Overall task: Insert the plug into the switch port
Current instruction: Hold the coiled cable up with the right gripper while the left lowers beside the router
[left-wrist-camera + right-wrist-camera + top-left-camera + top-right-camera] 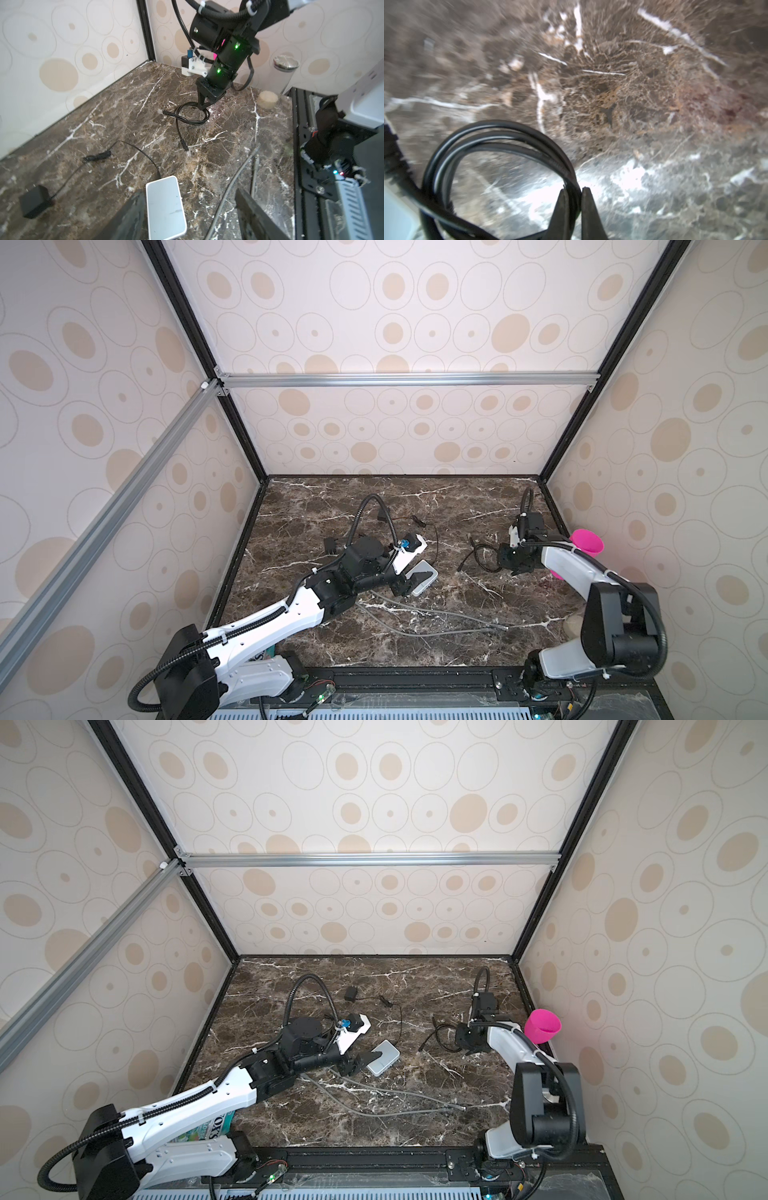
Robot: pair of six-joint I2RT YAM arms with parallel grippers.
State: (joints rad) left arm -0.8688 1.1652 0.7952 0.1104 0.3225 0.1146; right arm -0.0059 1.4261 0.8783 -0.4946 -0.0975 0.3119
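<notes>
cable: thin black lead [192, 122] [500, 128], wound in a loose flat coil on the tabletop [116, 116]; the right claw [574, 191] pinches the coil's strands between its closed tips.
near plug: clear-tipped plug [188, 153], lying free on a tail that runs out of the coil, away from the right claw and toward the left claw [188, 192].
far plug: second clear tip [160, 111], free, just beside the coil.
switch: pale flat box with rounded corners [165, 207] [423, 577], lying flat between the left claw's spread fingers, close to one of them; ports not visible.
</notes>
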